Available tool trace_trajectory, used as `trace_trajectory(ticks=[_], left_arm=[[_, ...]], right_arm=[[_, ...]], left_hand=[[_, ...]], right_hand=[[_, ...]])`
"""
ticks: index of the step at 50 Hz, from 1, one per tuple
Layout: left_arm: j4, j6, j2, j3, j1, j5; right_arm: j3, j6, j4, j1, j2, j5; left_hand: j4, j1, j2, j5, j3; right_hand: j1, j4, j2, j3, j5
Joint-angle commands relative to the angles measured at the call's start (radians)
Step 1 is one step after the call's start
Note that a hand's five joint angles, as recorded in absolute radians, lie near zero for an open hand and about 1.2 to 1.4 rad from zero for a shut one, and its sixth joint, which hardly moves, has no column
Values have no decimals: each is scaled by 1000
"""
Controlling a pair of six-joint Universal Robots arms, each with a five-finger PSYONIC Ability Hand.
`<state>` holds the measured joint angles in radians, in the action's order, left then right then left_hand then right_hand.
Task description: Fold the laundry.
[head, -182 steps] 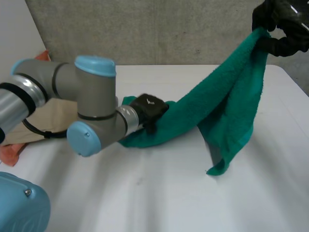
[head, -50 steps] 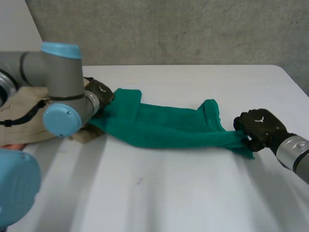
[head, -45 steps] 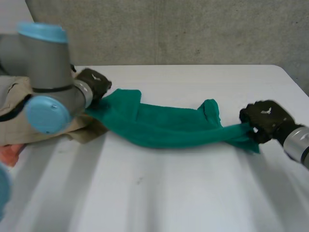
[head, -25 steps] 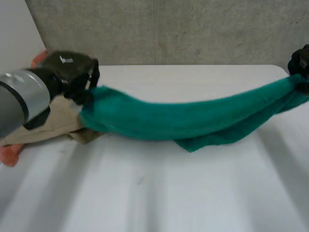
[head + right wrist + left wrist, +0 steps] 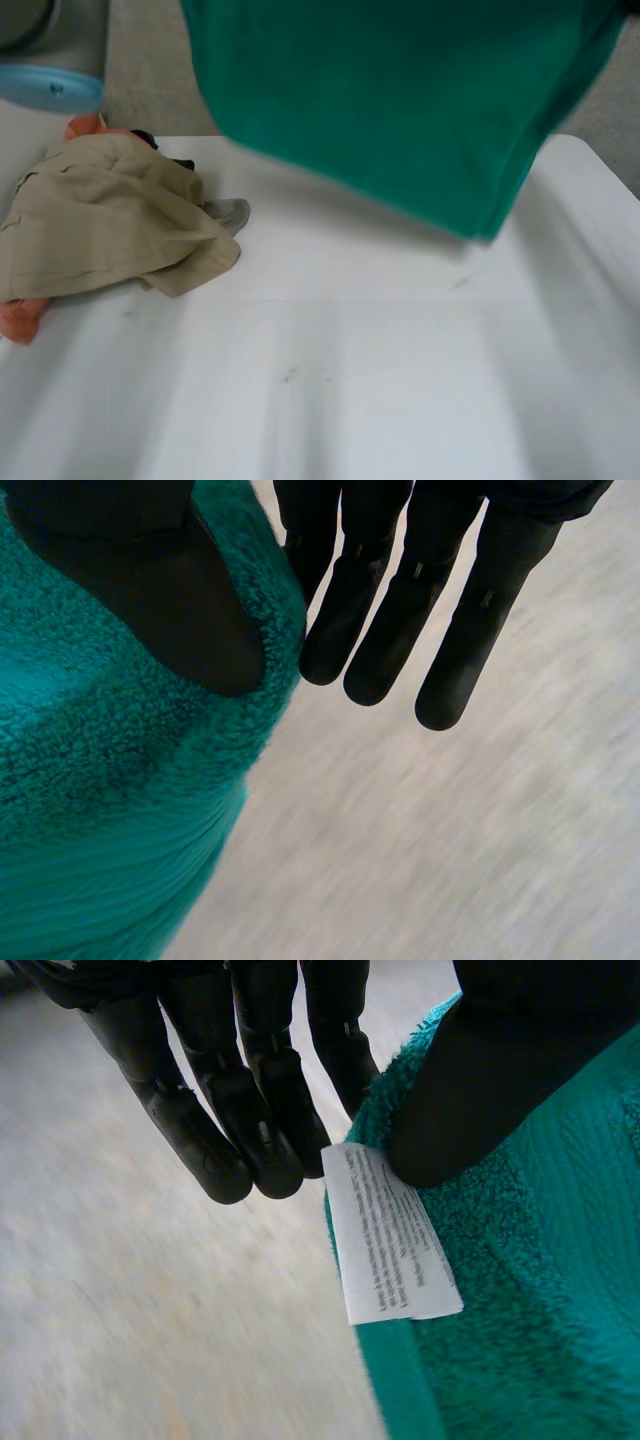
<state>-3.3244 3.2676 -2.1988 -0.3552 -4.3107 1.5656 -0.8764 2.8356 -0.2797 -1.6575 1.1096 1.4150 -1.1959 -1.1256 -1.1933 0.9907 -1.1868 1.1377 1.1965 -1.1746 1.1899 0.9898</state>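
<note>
A green towel (image 5: 400, 100) hangs spread out high above the white table (image 5: 350, 390), its lower edge sloping down toward the right. In the left wrist view my left hand (image 5: 260, 1100) pinches one upper edge of the towel (image 5: 520, 1290) between thumb and straight fingers, just beside a white care label (image 5: 390, 1235). My right hand (image 5: 400, 600) pinches the other upper edge of the towel (image 5: 100, 810) the same way, thumb pressed onto the pile. A blue cap of my left arm (image 5: 50, 88) shows beside the towel in the head view.
A crumpled beige garment (image 5: 100, 220) lies at the table's left, with an orange cloth (image 5: 20, 318) under it and a small grey piece (image 5: 228, 212) at its right side. A grey wall stands behind the table.
Both hands have raised the towel from a low stretched band over the table to a wide sheet hanging high in front of the head camera.
</note>
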Motion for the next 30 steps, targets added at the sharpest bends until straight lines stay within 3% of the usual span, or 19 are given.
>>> trace_trajectory(ticks=[1, 7, 19, 27, 30], left_arm=[[3, -36, 53, -103, -20, 19], [-20, -45, 114, -355, -30, 8], [-95, -42, 108, -948, -38, -53], [-103, -34, 114, -1018, -66, -90], [-92, -32, 136, -1007, -86, -88]], right_arm=[[-50, 41, -87, 1, 50, -36], [-193, 31, -3, -2, 59, -145], [-709, -126, 122, 39, 72, -310], [-826, -220, 99, 53, 32, -363], [-822, -188, 99, 54, 35, -360]], left_hand=[[-200, -271, -203, 231, -209], [-200, -271, -203, 231, -209], [-200, -271, -203, 231, -209], [-200, -271, -203, 231, -209], [-200, -271, -203, 231, -209]], right_hand=[[259, 200, -222, 206, 232], [259, 200, -222, 206, 232], [259, 200, -222, 206, 232], [259, 200, -222, 206, 232], [-44, -102, 81, -96, -70]])
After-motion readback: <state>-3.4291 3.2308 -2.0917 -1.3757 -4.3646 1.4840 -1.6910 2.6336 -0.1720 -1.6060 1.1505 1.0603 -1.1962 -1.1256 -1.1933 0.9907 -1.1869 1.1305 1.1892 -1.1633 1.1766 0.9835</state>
